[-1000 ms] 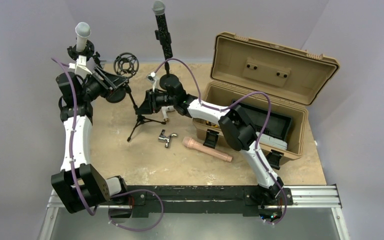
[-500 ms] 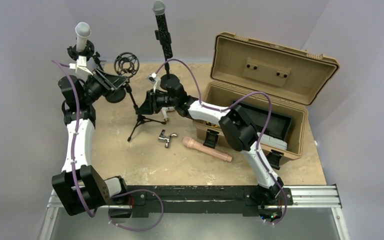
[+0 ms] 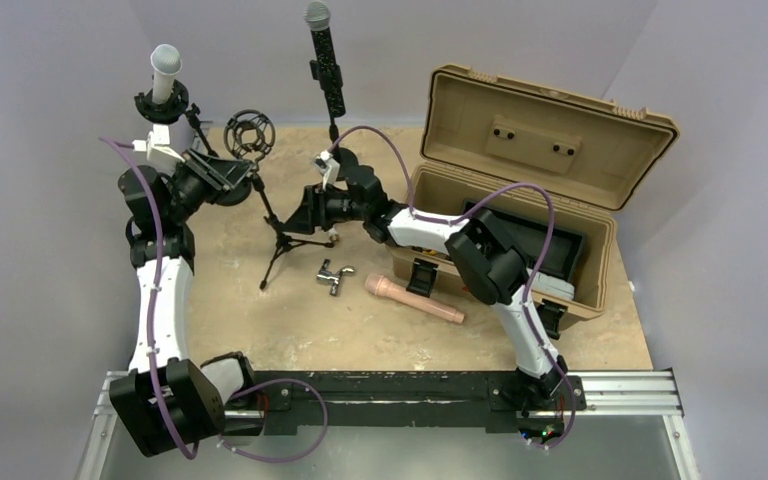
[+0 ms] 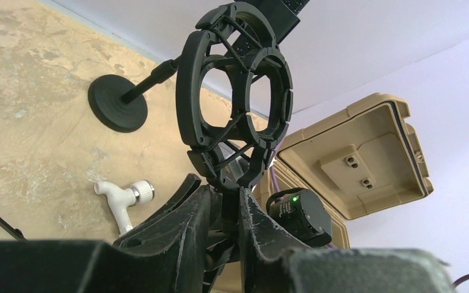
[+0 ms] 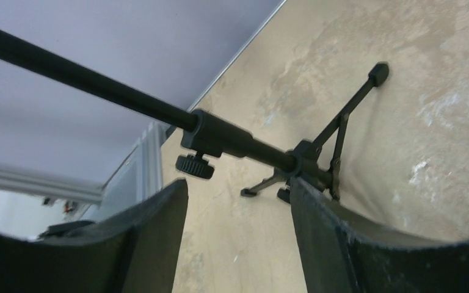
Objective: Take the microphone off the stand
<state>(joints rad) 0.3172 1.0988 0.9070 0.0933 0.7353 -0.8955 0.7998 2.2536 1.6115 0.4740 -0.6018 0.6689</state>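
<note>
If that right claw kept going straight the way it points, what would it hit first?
Most likely the black tripod stand, at its pole just above the legs: it lies straight ahead of the open right gripper, though depth is unclear.

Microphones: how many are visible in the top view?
3. The grey-headed microphone stands at the far left, the black microphone stands at the back centre, and the pink microphone lies in front of the case. The case may hide others.

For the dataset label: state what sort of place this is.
Probably a robotics lab workcell staged with audio gear: a left arm and right arm bolted to a rail at the table edge, plain partition walls, and a black microphone, a tripod stand and an open tan case.
</note>
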